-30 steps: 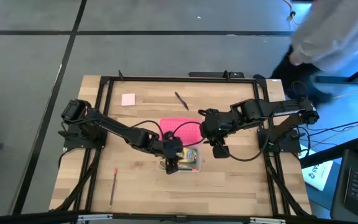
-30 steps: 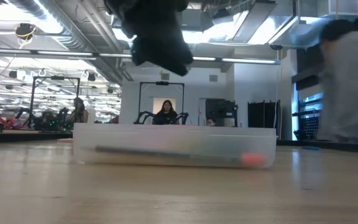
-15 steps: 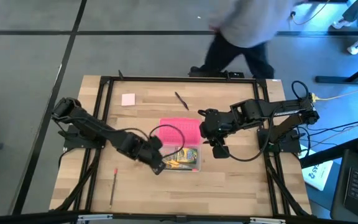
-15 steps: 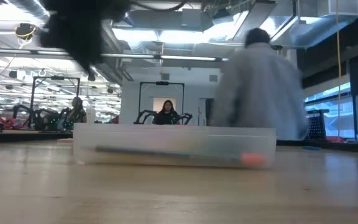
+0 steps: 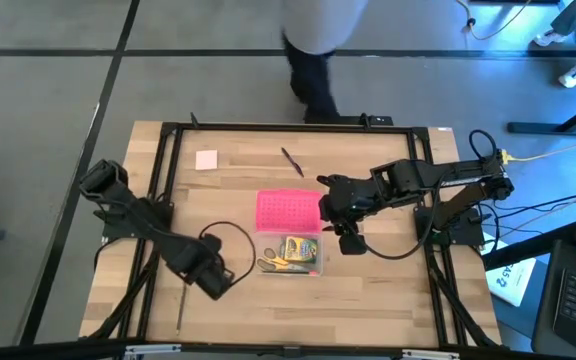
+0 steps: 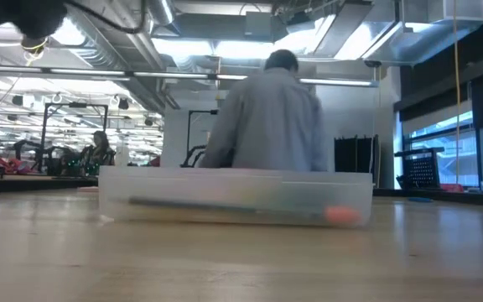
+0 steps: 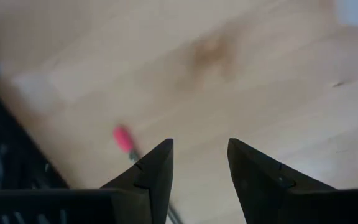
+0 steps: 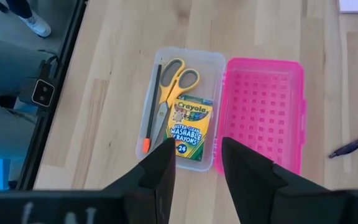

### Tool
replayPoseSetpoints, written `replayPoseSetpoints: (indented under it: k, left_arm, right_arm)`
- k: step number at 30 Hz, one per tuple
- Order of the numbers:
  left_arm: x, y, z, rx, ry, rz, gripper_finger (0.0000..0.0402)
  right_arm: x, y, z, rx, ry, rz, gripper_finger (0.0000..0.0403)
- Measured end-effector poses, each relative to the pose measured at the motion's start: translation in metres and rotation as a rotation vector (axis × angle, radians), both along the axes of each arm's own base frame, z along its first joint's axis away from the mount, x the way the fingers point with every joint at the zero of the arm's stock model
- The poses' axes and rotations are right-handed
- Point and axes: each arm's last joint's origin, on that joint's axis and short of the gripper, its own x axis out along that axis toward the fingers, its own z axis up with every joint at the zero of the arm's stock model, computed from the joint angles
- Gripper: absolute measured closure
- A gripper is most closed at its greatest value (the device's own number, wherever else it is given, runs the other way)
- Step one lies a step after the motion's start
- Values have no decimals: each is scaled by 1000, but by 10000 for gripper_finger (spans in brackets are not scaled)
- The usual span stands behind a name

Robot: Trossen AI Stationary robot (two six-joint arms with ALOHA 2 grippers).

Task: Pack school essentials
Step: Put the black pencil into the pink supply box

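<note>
Hovering, spread left tool (image 5: pixel 215 287) over grainy wood near thin red pencil (image 7: pixel 124 140); right tool (image 8: pixel 194 163) spread.

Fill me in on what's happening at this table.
A robot is packing school supplies into a clear case with its pink lid open. Scissors, a crayon box and a pencil are already inside. The left gripper, fingers open, hovers near the red pencil. The right gripper waits open above the case. A pen and pink pad lie unpacked.
</note>
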Motion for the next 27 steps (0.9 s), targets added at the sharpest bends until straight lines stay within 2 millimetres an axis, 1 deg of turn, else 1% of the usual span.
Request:
replayPoseSetpoints:
  k: [6,13,21,27]
  left_arm:
    - [-21,-10,-17,2,83,93,256]
    - [-36,-15,-28,43,108,114,256]
    - [-47,-12,-45,73,131,139,256]
    - [-49,-11,-63,25,112,159,256]
  right_arm:
    - [1,0,1,3,-14,0,270]
    - [1,0,1,4,-19,0,270]
    - [4,1,3,12,-58,0,270]
    - [8,2,7,24,-109,0,270]
